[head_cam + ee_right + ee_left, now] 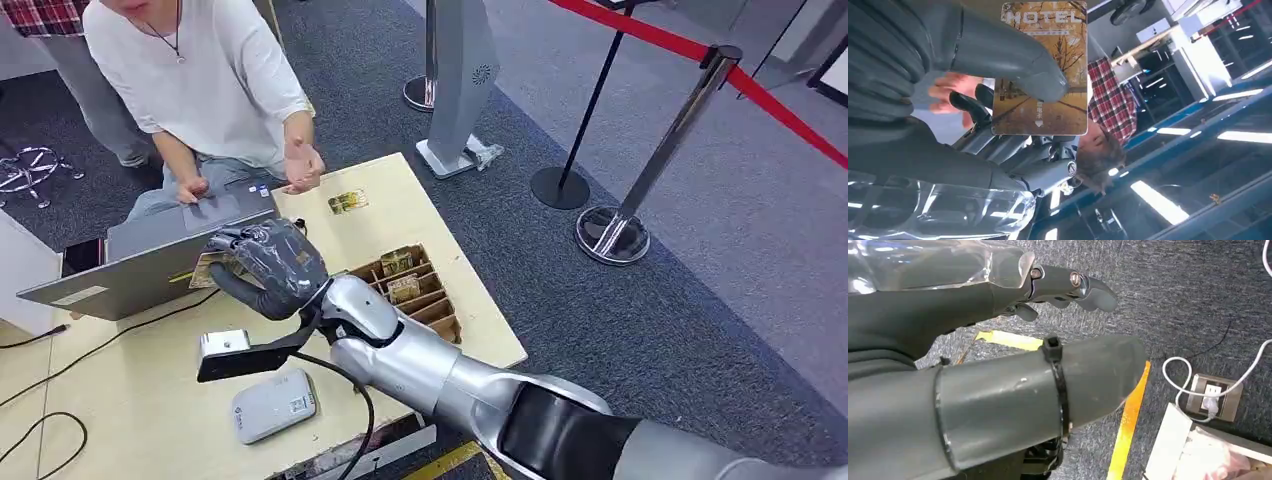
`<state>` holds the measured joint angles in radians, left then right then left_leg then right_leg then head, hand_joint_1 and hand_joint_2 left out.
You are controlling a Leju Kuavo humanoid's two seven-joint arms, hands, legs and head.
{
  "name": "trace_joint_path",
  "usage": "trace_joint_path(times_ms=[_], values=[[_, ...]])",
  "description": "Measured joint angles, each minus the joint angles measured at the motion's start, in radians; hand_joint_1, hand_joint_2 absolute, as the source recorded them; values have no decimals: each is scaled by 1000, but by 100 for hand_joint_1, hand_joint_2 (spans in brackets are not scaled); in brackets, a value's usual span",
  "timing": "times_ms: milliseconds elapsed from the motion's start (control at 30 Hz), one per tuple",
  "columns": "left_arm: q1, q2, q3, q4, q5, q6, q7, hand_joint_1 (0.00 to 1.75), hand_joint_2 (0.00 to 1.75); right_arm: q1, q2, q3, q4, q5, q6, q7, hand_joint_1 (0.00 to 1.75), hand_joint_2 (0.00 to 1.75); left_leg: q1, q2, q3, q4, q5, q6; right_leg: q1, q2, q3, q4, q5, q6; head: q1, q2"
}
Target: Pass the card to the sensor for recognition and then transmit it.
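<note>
- Pale wooden table (420, 215), grey carpet beyond: the right hand (265, 265) pinches a hotel card (1043, 70), thumb across its face, fingers behind.
- Card looks thin, stiff, light, slick; edge grips seem safest.
- Left hand (1063, 287) hangs, fingers apart.

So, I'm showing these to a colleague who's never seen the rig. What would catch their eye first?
Probably the right robot hand, raised over the wooden table and holding a hotel key card toward a seated person with an open palm. Next, the slotted card holder beside the arm, and the white card reader near the table's front edge.
</note>
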<state>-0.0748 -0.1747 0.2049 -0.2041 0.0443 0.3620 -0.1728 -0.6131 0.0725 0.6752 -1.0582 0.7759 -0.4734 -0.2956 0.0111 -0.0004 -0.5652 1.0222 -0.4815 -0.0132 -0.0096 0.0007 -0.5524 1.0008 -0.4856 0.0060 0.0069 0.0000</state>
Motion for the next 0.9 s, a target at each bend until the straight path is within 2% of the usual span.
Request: trace_joint_path(times_ms=[200, 333, 433, 533, 600, 733, 833, 867, 900], values=[[-1, 0, -1, 0, -3, -4, 0, 0, 0, 5, -10, -13, -6, 27, -18, 8, 175, 175, 0, 0, 0, 0, 0, 0, 0, 0, 0, 0, 0, 0, 0, 0], [-6, 0, -10, 0, -25, -10, 2, 0, 0, 0, -14, -38, 15, 163, -146, 53, 175, 175, 0, 0, 0, 0, 0, 0, 0, 0, 0, 0, 0, 0, 0, 0], [-14, -2, -16, 0, -34, -11, 10, 0, 0, -15, -15, -79, 46, 347, -206, 104, 175, 175, 0, 0, 0, 0, 0, 0, 0, 0, 0, 0, 0, 0, 0, 0], [-20, -4, -22, 0, -34, -11, 14, 0, 0, -48, -13, -135, 104, 516, -208, 148, 175, 175, 0, 0, -1, 0, 1, 1, 0, -1, 0, 0, 1, 0, 0, 0], [-21, -4, -27, 0, -31, -8, 14, 0, 0, -71, -9, -162, 145, 574, -208, 184, 175, 175, 0, 0, -1, 0, 1, 1, 0, -1, 0, 0, 1, 0, 0, 0], [-21, -5, -29, 0, -20, -4, 14, 0, 0, -111, 5, -195, 224, 636, -208, 240, 175, 175, 0, 0, -1, 1, 1, 1, 0, 0, 0, 0, 1, 0, 0, 0], [-21, -5, -29, 0, -16, 2, 14, 0, 0, -129, 18, -209, 270, 646, -208, 254, 175, 175, 0, 0, -1, 1, 1, 1, 0, 0, 0, 0, 1, 0, 0, 0], [-21, -5, -29, 0, -14, 3, 14, 0, 0, -135, 21, -209, 284, 647, -208, 257, 129, 175, 0, 0, -1, 1, 1, 1, 0, 0, 0, 0, 1, 0, 0, 0], [-21, -5, -29, 0, -11, 3, 14, 0, 0, -140, 26, -209, 300, 647, -208, 261, 0, 175, 0, 0, -1, 1, 1, 1, 0, 0, 0, 0, 1, 0, 0, 0]])
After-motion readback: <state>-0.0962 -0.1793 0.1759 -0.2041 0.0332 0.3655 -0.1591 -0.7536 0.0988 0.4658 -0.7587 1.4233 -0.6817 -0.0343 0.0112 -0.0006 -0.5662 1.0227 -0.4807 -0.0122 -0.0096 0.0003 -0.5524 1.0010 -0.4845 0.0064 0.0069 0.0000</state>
